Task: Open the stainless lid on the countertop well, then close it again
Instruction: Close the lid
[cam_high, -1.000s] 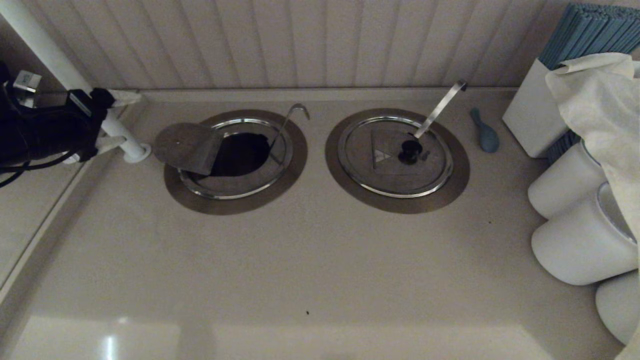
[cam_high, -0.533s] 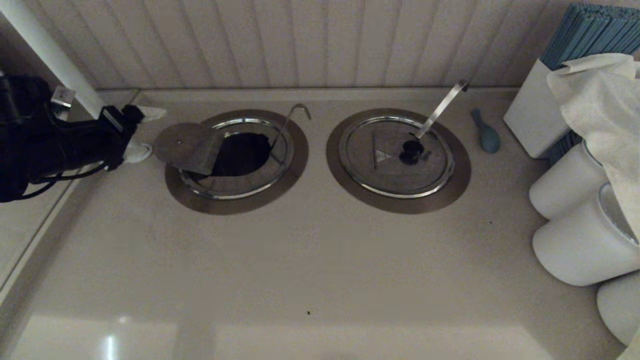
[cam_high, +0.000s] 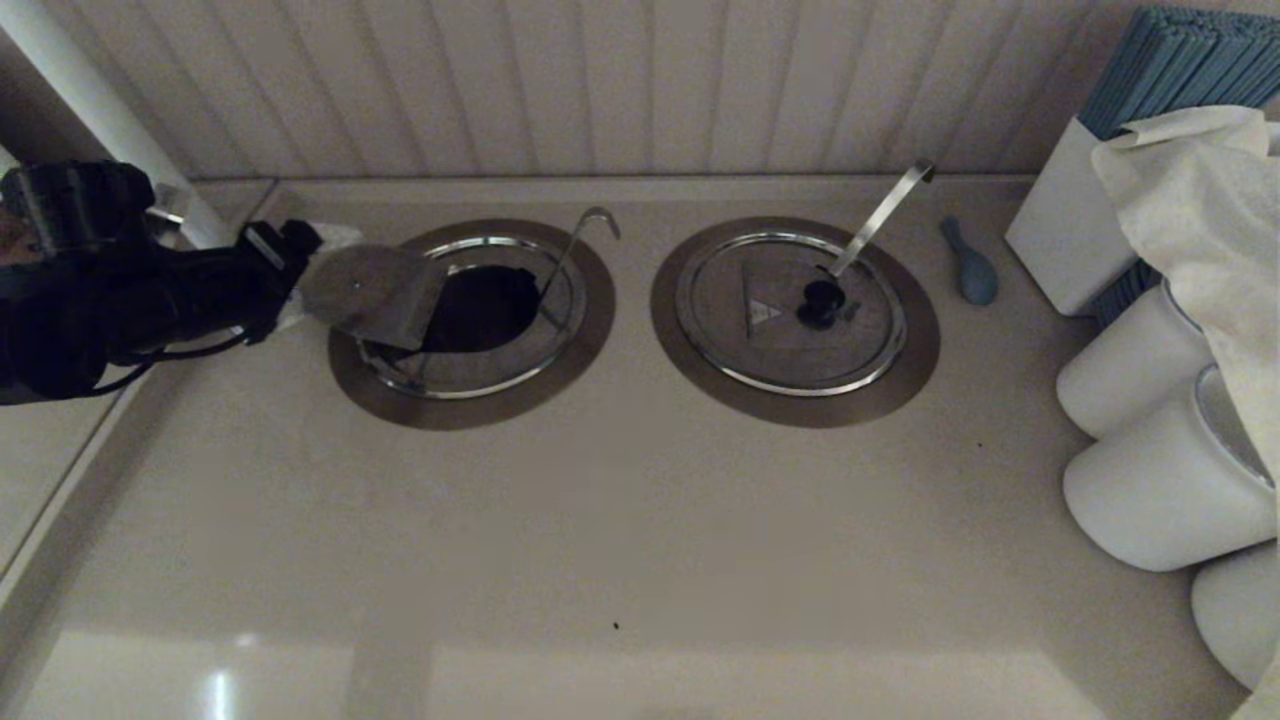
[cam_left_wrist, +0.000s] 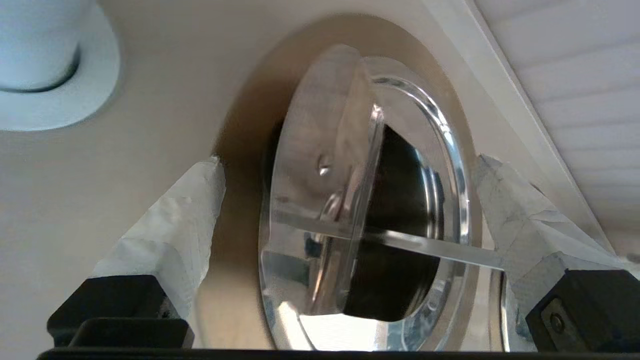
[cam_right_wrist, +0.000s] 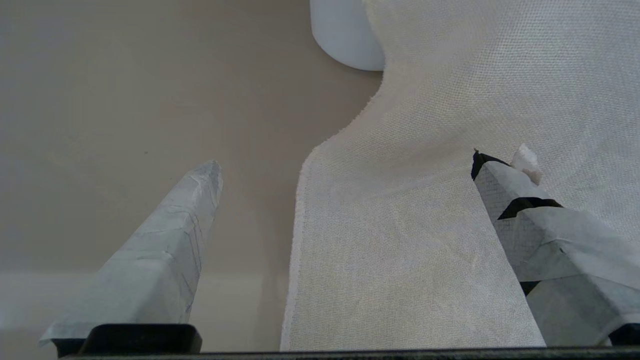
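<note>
From the head view, the stainless lid (cam_high: 370, 292) has its flap folded up over the countertop well (cam_high: 470, 320), so opening looks done and closing remains. My left gripper (cam_high: 305, 275) sits just beside the flap's outer edge. My left wrist view alone shows my jaws spread wide, holding nothing, flap between them. My right gripper (cam_right_wrist: 345, 170) idles open over a cloth (cam_right_wrist: 450, 150).

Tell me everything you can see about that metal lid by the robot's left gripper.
The stainless lid is dull steel. Its folding flap stands raised and tilted outward to the left, baring the countertop well, dark inside. A thin hook-tipped rod pokes up from the opening. The left gripper is open, one finger either side of the raised flap, not visibly touching it.
</note>
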